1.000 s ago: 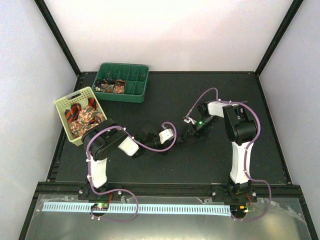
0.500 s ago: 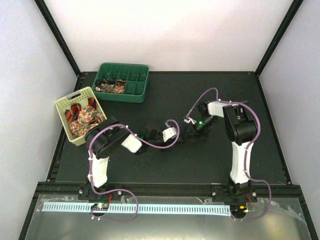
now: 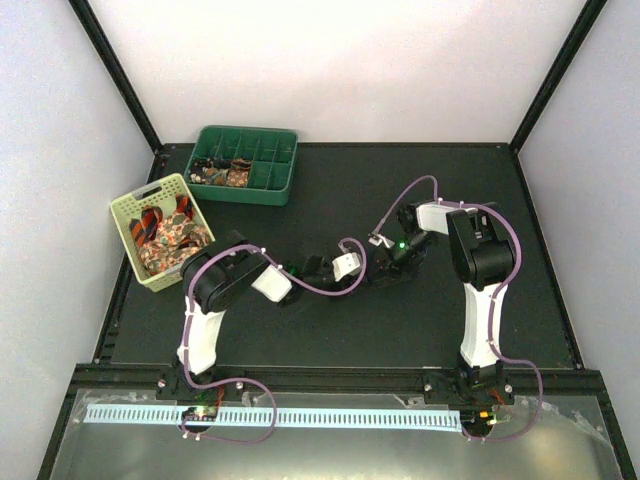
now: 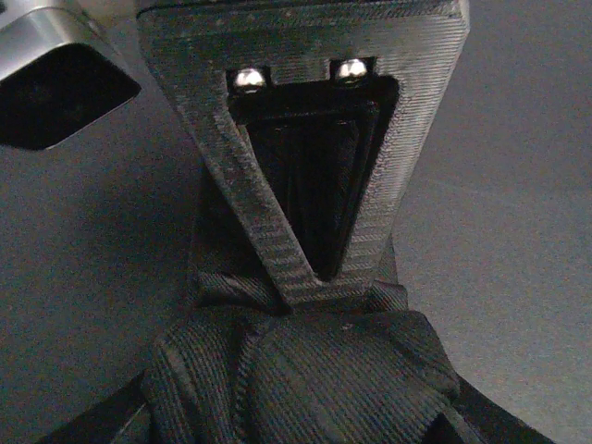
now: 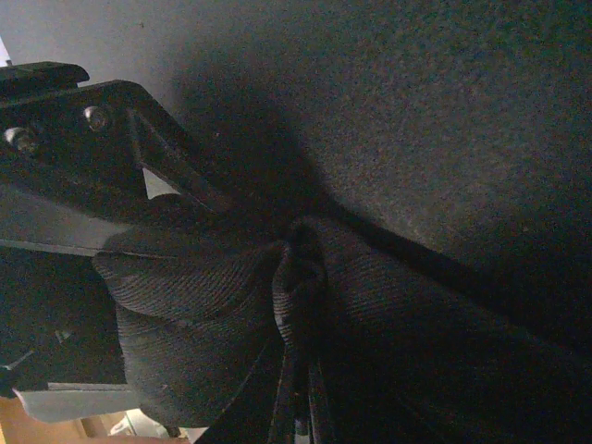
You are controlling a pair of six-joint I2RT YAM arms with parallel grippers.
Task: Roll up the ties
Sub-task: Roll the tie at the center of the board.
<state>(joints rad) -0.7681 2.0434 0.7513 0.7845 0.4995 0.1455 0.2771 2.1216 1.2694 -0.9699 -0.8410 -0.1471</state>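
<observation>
Since a second earlier, the left claw [image 3: 362,272] had slid rightward, pinching the dark tie [image 4: 305,370] mid-worktop [image 3: 420,190]; the right claw's [image 3: 383,270] grip was unclear. Ties [image 3: 170,232] remained in the basket [image 3: 125,205].

Stretches low toward 3 o'clock with the left gripper [image 3: 364,272], dips toward 7 o'clock with the right gripper [image 3: 384,272]; clamps both on the dark tie [image 4: 305,370], tips close together.

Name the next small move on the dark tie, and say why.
Probably rotate the left gripper slightly to wind the dark tie: its fingers are closed on a bunched end, and in the right wrist view a flat length lies unrolled on the table.
</observation>
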